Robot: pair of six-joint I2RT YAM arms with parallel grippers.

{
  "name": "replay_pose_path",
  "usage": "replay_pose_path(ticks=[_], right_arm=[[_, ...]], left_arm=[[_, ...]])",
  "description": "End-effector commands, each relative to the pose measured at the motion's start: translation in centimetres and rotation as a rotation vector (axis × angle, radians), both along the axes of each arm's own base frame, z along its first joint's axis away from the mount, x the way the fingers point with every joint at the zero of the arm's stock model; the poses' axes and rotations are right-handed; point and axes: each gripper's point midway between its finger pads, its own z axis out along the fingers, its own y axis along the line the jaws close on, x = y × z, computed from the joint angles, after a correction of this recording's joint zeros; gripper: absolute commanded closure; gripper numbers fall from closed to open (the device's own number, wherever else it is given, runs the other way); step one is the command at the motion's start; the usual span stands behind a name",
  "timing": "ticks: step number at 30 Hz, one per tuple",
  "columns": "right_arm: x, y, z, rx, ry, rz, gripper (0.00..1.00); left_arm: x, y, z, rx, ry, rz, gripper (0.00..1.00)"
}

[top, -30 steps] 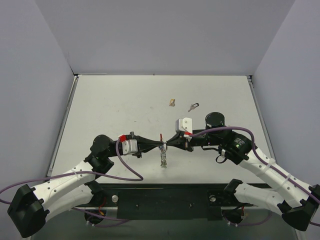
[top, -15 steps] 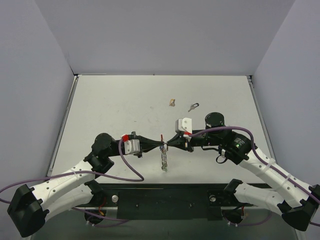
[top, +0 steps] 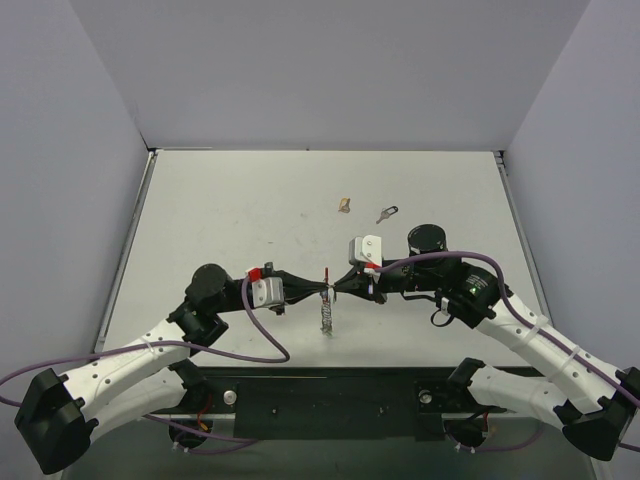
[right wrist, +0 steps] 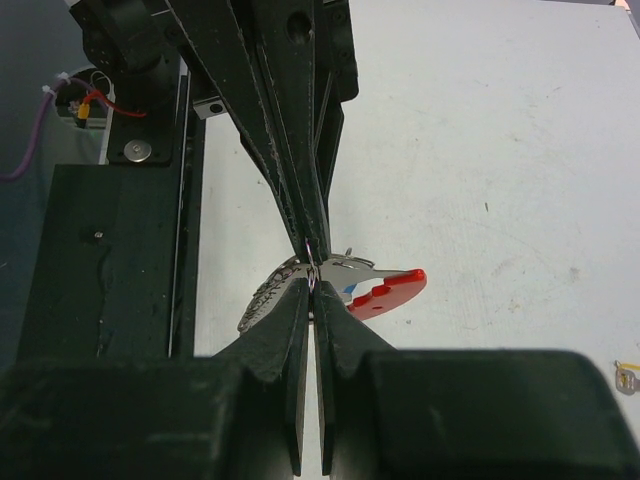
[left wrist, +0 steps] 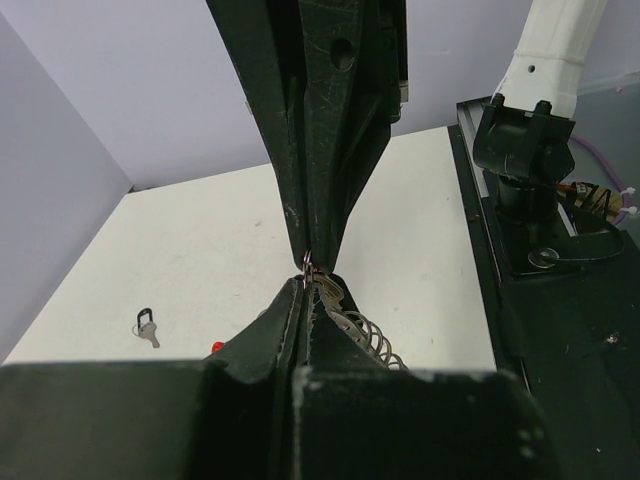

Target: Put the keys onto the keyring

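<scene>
The keyring [top: 327, 290] hangs above the table's near middle between both grippers. My left gripper [top: 322, 289] is shut on its thin ring from the left, and my right gripper [top: 334, 288] is shut on it from the right. In the right wrist view the red tag [right wrist: 385, 289] and silver part [right wrist: 268, 296] hang beside my gripper [right wrist: 312, 283]. In the left wrist view the silver coil [left wrist: 372, 340] hangs past my gripper [left wrist: 304, 278]. A key [top: 386, 213] with a black head lies on the table beyond, also in the left wrist view [left wrist: 147, 327].
A small tan scrap [top: 344, 206] lies on the white table [top: 230, 220] left of the key. Grey walls close in the back and sides. The black base rail [top: 330, 400] runs along the near edge.
Both grippers, with the keyring between them, have stayed almost in place. The hold on the ring looks unchanged.
</scene>
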Motion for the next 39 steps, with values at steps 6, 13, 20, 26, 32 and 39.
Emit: replay_pose_path(ticks=[6,13,20,26,32,39], right_arm=[[-0.5,1.1,2.7,0.075,-0.054,0.056,1.0],[-0.5,1.1,2.4,0.065,-0.052,0.055,1.0],[-0.4,1.0,2.0,0.051,-0.046,0.052,1.0],[-0.5,0.8,1.8,0.037,-0.055,0.056,1.0],[-0.5,0.6,1.3,0.021,-0.056,0.052,1.0],[-0.6,0.2,0.3,-0.014,-0.052,0.052,1.0]], left_arm=[[0.3,-0.4,1.4,-0.005,-0.021,0.007,1.0],[0.4,-0.5,1.3,0.006,-0.011,0.01,1.0],[0.5,-0.6,1.1,0.014,-0.005,0.013,1.0],[0.8,-0.5,1.3,0.01,0.005,0.03,1.0],[0.8,-0.4,1.7,-0.012,0.021,0.033,1.0],[0.6,-0.1,2.5,-0.047,0.027,0.027,1.0]])
